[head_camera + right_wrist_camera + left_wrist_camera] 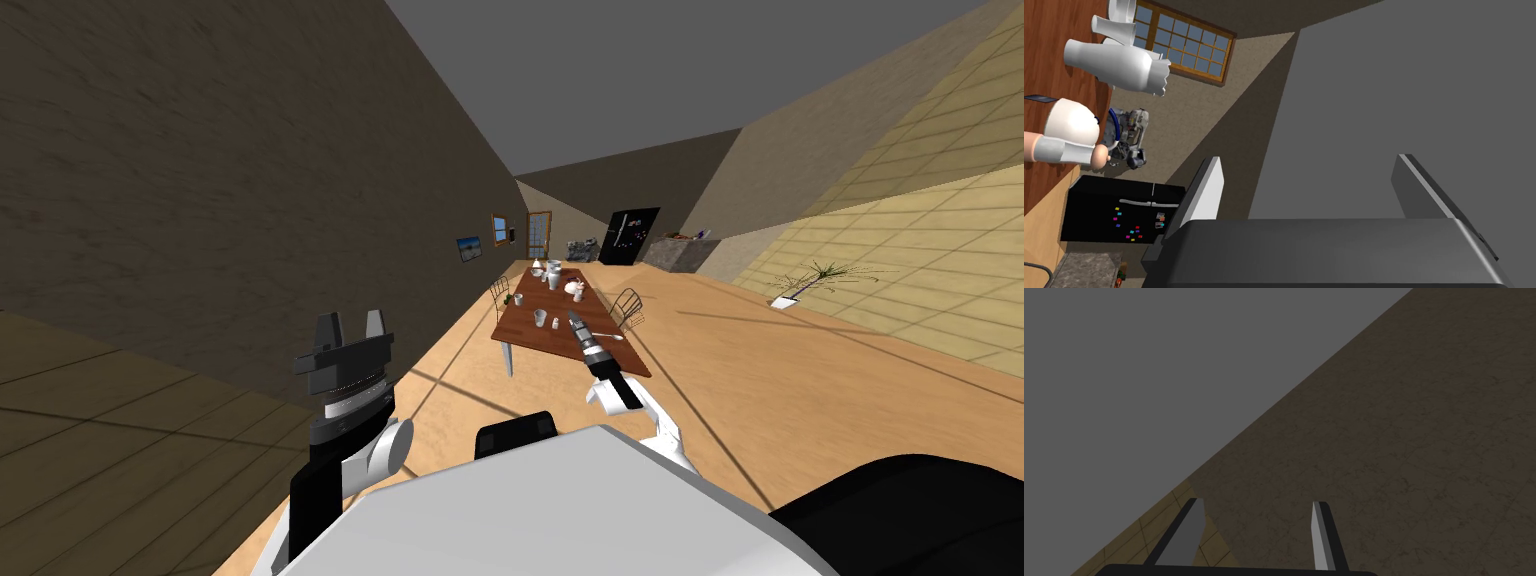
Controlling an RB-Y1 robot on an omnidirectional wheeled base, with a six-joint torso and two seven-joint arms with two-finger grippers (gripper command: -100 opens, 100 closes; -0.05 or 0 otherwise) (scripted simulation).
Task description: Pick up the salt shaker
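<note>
- Biggest thing first: a long red-brown worktop [560, 335] sits dead centre in the head view. There are wire chairs [628, 305] at its sides and a black fridge [630, 237] way back at the far wall.
- The right arm is stretched out over the near end of the worktop, a touch right of centre. The right tool [577, 322] hangs above the wood. Its own camera shows the blades spread wide with nothing between them, and it looks along the table toward the fridge, not down at anything small.
- The left arm is parked in the lower left of the head view. The left tool [350, 330] is raised toward the brown wall, blades spread too, holding nothing.
- Crockery: there's a cluster of white pieces at the far end, including a tall white jug [1119, 62]. Closer in there's a white cup [540, 317].
- Salt shaker [556, 323]: my best guess is the tiny white piece standing on the worktop. It's just right of the cup and just left of the right tool. Honestly it's too small to be sure.
- Step in hand, I'd say, is the approach. Nothing is gripped yet.
- Next move, my read: tip that wrist down and slide left until the shaker sits between the blades. Then lower and pinch. The cup is close by, so a sloppy line could knock it.
</note>
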